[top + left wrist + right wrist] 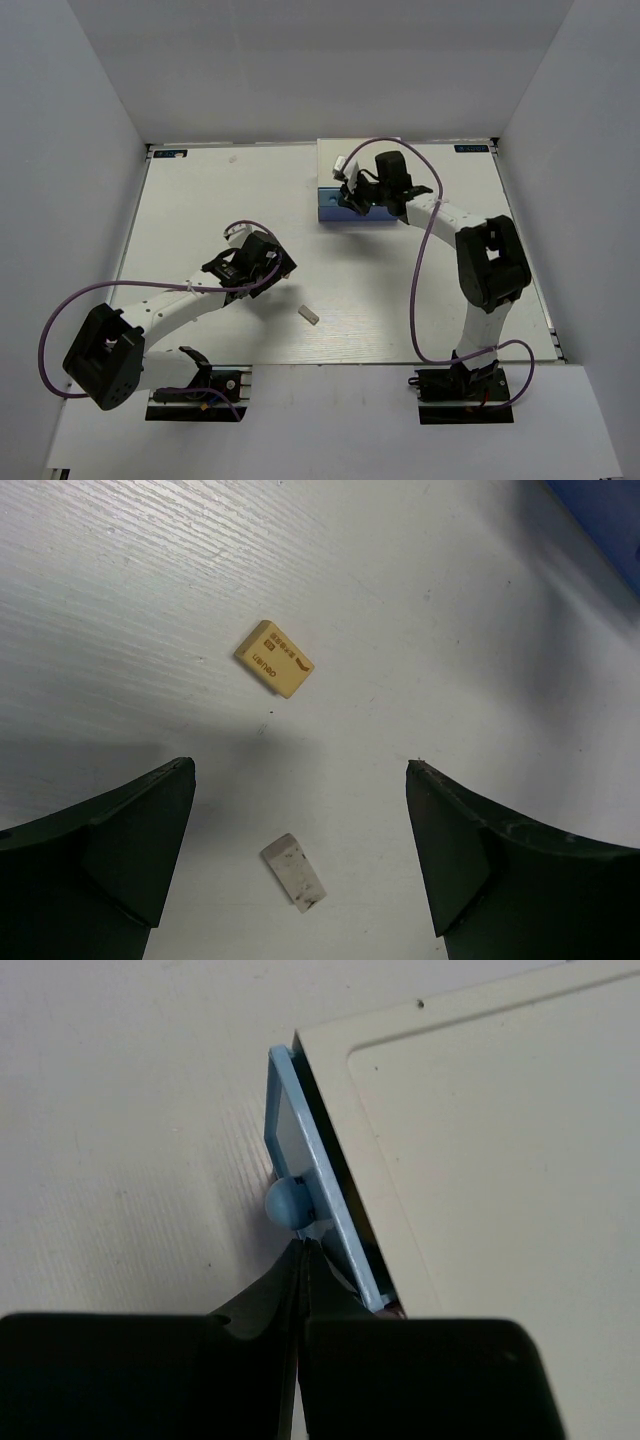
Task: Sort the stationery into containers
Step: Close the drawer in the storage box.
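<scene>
step: looks like two jobs in parallel, drawer handling on the right, eraser pick on the left
drawer unit: white box (355, 165) at the far side of the desk (200, 200), light blue drawer (300, 1160) facing the arms, pulled out only a crack by the look of it
right claw: (303, 1250) fingers pressed together, tips right at the round knob (285, 1202); can't tell from the wrist view if they pinch its stem or just touch below it
right arm pose: reached far forward, elbow high, wrist bent down over the drawer front
how (right): get fingers either side of the knob stem, pull straight toward the base, no sideways load or the unit may skid
left claw: (300, 830) wide open, holding nothing, hovering over the desk
erasers: tan block (274, 658) ahead of the claw, grey-white block (293, 872) between the fingers, both loose and apart
left arm pose: low, stretched toward desk centre, claw pointing down
how (left): drop straight onto the grey-white block, square the fingers to its long sides, close gently, it's small and can squirt out
</scene>
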### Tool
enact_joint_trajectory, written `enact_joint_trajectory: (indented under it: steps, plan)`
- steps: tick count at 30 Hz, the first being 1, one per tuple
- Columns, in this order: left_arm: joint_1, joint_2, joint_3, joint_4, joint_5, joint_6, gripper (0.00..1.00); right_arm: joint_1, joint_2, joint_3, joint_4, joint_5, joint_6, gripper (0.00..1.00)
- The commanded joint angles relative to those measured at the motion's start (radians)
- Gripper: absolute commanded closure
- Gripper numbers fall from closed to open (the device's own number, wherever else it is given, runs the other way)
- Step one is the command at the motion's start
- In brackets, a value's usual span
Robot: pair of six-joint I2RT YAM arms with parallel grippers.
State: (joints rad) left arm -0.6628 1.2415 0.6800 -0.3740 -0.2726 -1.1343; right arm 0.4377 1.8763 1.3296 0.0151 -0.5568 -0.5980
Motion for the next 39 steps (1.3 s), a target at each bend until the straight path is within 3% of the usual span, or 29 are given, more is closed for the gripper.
enact_joint_trajectory:
  steps: [1, 8, 9, 11, 12, 14, 15, 18, 19, 21, 22, 23, 32, 39]
  plan:
    - [0.005, -0.02, 0.001, -0.006, -0.011, -0.005, 0.04, 0.015, -0.065, -0.038, 0.123, 0.077, 0.038, 1.0]
    - [0.005, -0.011, 0.01, -0.006, -0.011, -0.005, 0.04, 0.024, -0.13, -0.118, 0.166, 0.077, 0.067, 1.0]
    - [0.005, -0.011, 0.01, -0.016, -0.011, -0.005, 0.04, 0.026, -0.14, -0.141, 0.174, 0.075, 0.073, 0.95]
    - [0.005, -0.011, 0.01, -0.016, -0.011, -0.005, 0.04, 0.024, -0.205, -0.24, 0.242, 0.078, 0.084, 0.75]
    - [0.005, -0.011, 0.01, -0.016, -0.011, -0.005, 0.04, 0.024, -0.227, -0.277, 0.278, 0.087, 0.096, 0.54]
    - [0.005, -0.011, 0.01, -0.016, -0.011, -0.005, 0.04, 0.021, -0.305, -0.413, 0.441, 0.119, 0.144, 0.24]
    - [0.005, -0.011, 0.01, -0.016, -0.011, -0.005, 0.04, 0.019, -0.316, -0.438, 0.477, 0.141, 0.176, 0.13]
    - [0.005, -0.011, 0.01, -0.005, -0.011, -0.005, 0.04, 0.015, -0.325, -0.449, 0.45, 0.101, 0.191, 0.26]
    - [0.005, -0.001, 0.01, -0.005, -0.001, -0.005, 0.04, 0.013, -0.315, -0.437, 0.447, 0.103, 0.201, 0.46]
    - [0.005, 0.009, 0.01, -0.005, 0.0, -0.005, 0.04, 0.016, -0.281, -0.412, 0.445, 0.112, 0.214, 0.7]
    - [0.005, 0.009, 0.021, -0.005, 0.0, -0.005, 0.04, 0.018, -0.27, -0.39, 0.442, 0.116, 0.222, 0.89]
    - [0.005, 0.009, 0.021, -0.005, 0.0, -0.005, 0.04, 0.018, -0.261, -0.374, 0.442, 0.117, 0.224, 0.97]
    - [0.005, -0.022, 0.001, -0.014, -0.01, -0.005, 0.04, 0.015, -0.132, -0.225, 0.391, 0.083, 0.21, 1.0]
    - [0.005, -0.022, 0.001, -0.014, -0.01, -0.005, 0.04, 0.025, -0.137, -0.242, 0.457, 0.196, 0.222, 1.0]
